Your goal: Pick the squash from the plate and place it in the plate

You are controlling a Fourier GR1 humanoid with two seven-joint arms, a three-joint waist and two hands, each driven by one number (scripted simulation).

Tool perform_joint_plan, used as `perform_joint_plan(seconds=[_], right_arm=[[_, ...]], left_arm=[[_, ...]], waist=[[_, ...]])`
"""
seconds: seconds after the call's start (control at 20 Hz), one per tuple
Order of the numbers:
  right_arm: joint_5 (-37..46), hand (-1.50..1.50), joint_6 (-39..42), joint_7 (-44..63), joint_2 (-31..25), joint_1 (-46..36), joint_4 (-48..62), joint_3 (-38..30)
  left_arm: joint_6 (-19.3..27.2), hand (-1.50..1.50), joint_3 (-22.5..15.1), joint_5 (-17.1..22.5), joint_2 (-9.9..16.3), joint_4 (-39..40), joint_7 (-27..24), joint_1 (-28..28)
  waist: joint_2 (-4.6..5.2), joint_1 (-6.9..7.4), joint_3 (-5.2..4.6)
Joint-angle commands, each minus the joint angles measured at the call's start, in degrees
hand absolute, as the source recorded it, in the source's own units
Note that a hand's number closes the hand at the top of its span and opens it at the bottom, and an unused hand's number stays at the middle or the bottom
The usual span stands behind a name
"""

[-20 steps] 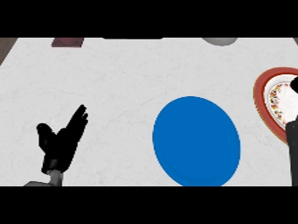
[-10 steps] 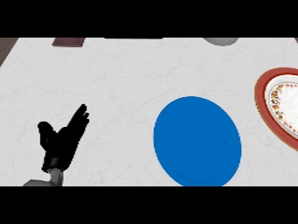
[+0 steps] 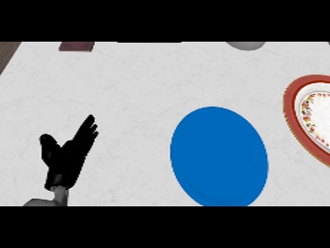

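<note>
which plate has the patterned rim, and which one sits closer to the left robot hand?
The red-rimmed plate at the view's right edge has the floral band. The plain blue plate at centre is the one nearer the left robot hand.

The tabletop (image 3: 146,82) looks like pale, faintly veined matt stone, the blue plate (image 3: 218,156) is smooth and flat-coloured, the red-rimmed plate (image 3: 317,123) resembles patterned ceramic, and the left hand (image 3: 67,155) is matt black.
</note>
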Motion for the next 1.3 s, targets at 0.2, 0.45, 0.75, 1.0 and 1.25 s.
perform_joint_plan(seconds=[0.2, 0.45, 0.75, 1.0, 1.25], right_arm=[[-17.5, -1.50, -2.0, -20.5, 0.2, -0.9, -4.6, -8.0], [-28.6, -1.50, 3.3, -29.0, 3.8, 3.9, -7.3, -12.4], [-34.1, -1.50, 14.8, -28.2, 13.9, 18.1, -27.0, -8.5], [-33.8, -1.50, 19.1, -26.5, 20.9, 30.9, -40.4, -4.3], [-27.0, -1.50, 18.1, -18.6, 25.4, 39.4, -53.6, 2.5]], left_arm=[[1.8, 0.00, -0.7, -1.2, -2.0, 1.6, 2.3, -1.0], [-1.3, 0.00, 1.3, -1.3, -1.1, 7.3, -3.3, -0.4], [0.7, 0.00, 0.2, -2.1, -1.8, 1.1, 0.3, 2.6], [-2.7, 0.00, 2.6, 0.1, 0.5, 0.7, -0.1, 3.8], [0.6, 0.00, 0.5, -3.2, -3.1, 1.8, 0.8, 1.2]], waist=[[-0.04, -0.73, -0.37], [-0.15, -1.13, -0.50], [-0.62, -2.10, -0.60], [-0.65, -2.20, -0.66], [-0.42, -1.71, -0.66]])
